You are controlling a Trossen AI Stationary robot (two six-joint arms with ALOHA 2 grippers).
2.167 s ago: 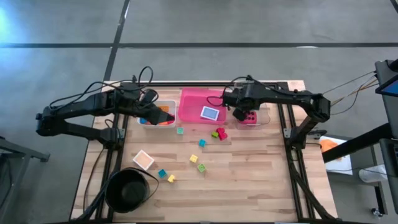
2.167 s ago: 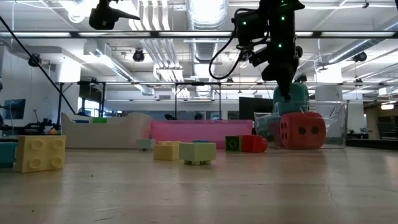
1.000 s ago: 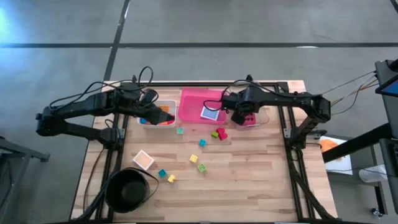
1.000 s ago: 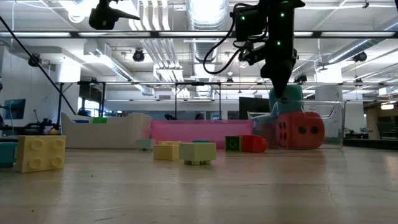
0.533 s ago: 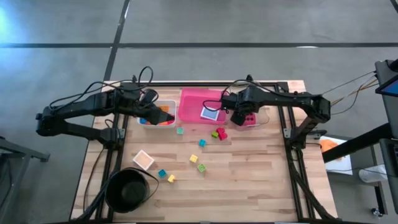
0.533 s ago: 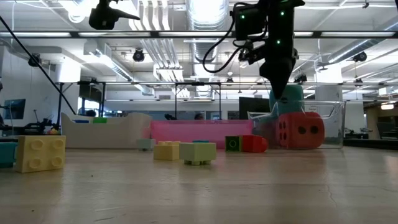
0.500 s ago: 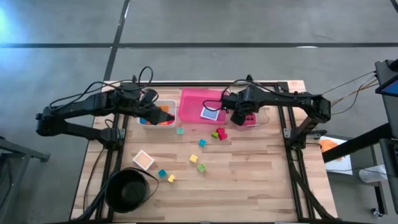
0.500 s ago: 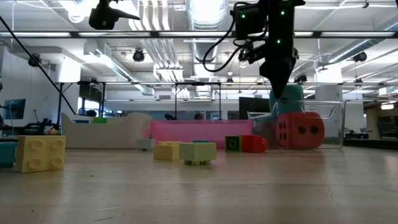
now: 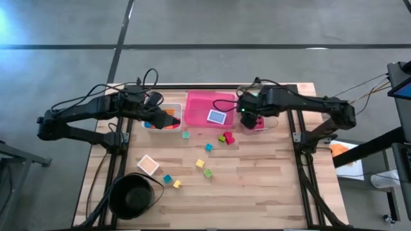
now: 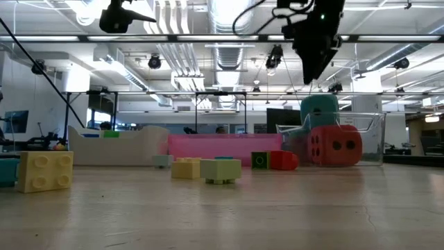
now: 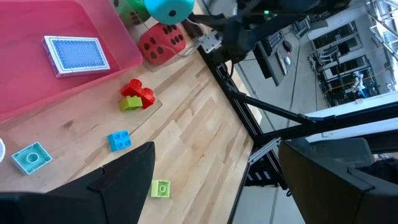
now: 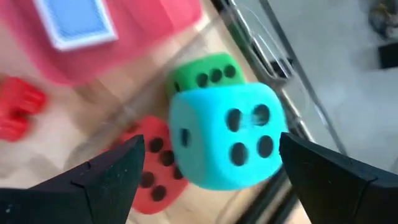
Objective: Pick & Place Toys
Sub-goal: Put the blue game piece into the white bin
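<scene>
The right gripper (image 9: 247, 113) hangs over the clear tray (image 9: 273, 120) at the upper right of the table, fingers spread wide apart and holding nothing; in its wrist view the teal die (image 12: 227, 134) sits just below, stacked on the red die (image 12: 152, 168) and the green die (image 12: 205, 73). From table level, the teal die (image 10: 320, 111) rests on top of the red one (image 10: 336, 146) inside the clear tray, with the gripper (image 10: 313, 66) raised above it and not touching. Over on the left, the left gripper (image 9: 156, 110) sits above the white tray (image 9: 178, 110), fingers apart as its own wrist view shows. A blue card (image 9: 217, 117) lies in the pink tray (image 9: 196, 106) at upper centre. Small blocks are scattered across the middle of the table: a red and green pair (image 9: 226, 137), a blue one (image 9: 209, 147), yellow ones (image 9: 200, 164). A second card (image 9: 148, 165) lies lower left, near the black bowl (image 9: 131, 196).
</scene>
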